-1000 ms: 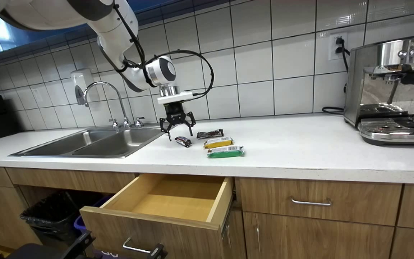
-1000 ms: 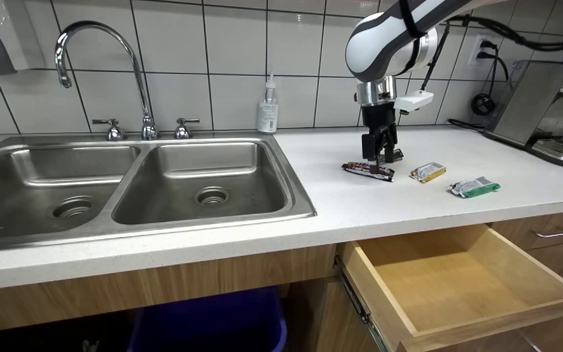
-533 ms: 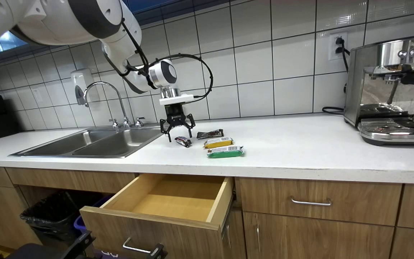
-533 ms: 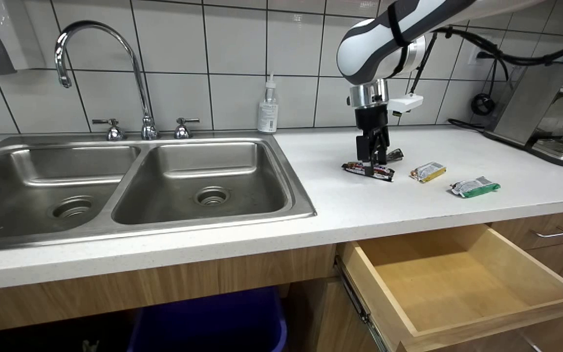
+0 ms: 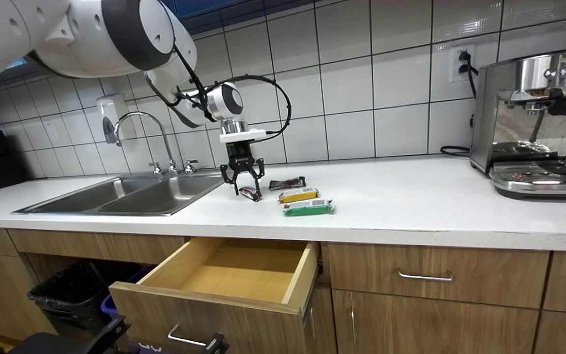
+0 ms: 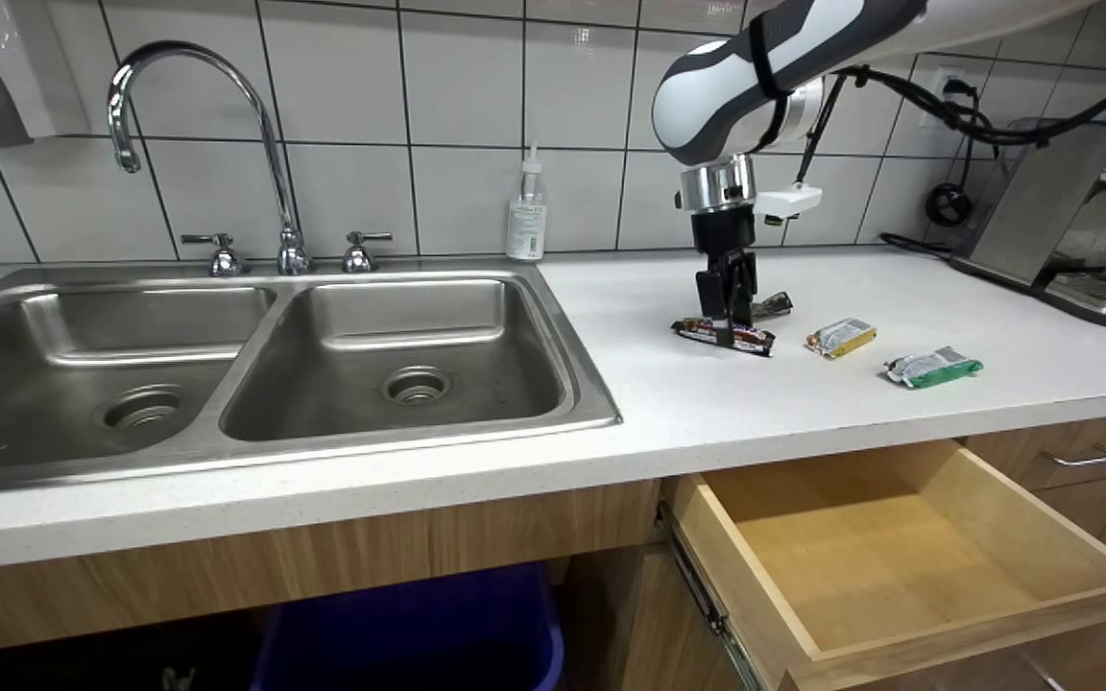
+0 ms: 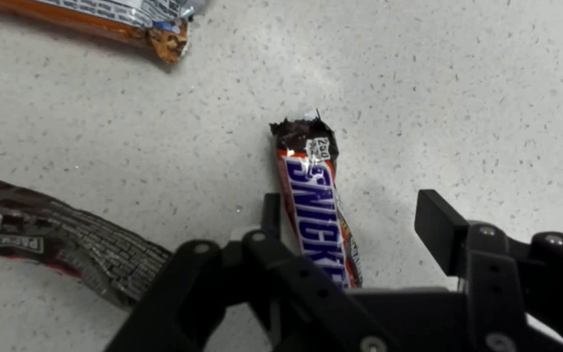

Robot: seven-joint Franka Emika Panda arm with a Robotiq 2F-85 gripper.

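Note:
My gripper (image 7: 355,217) is low over the counter with its jaws partly spread and astride a Snickers bar (image 7: 315,215). In the wrist view the left finger pad (image 7: 271,212) stands close by the bar's left side; whether it touches cannot be made out. A wide gap separates the bar from the right pad (image 7: 440,230). The bar's near end is hidden behind the gripper. In both exterior views the fingertips reach down around the Snickers bar (image 5: 250,193), which lies flat. A dark brown wrapper (image 7: 66,234) lies left of the gripper in the wrist view.
A yellow-wrapped bar (image 5: 298,195) and a green-wrapped bar (image 5: 308,208) lie nearby on the white counter. The double sink (image 6: 419,336) is beside the gripper. Below, a wooden drawer (image 6: 899,557) is pulled out. A coffee machine (image 5: 533,123) stands along the counter.
The gripper has come down slightly and shifted over the Snickers bar, toward the sink in an exterior view. Its jaws have drawn partly together. The bars lie where they were.

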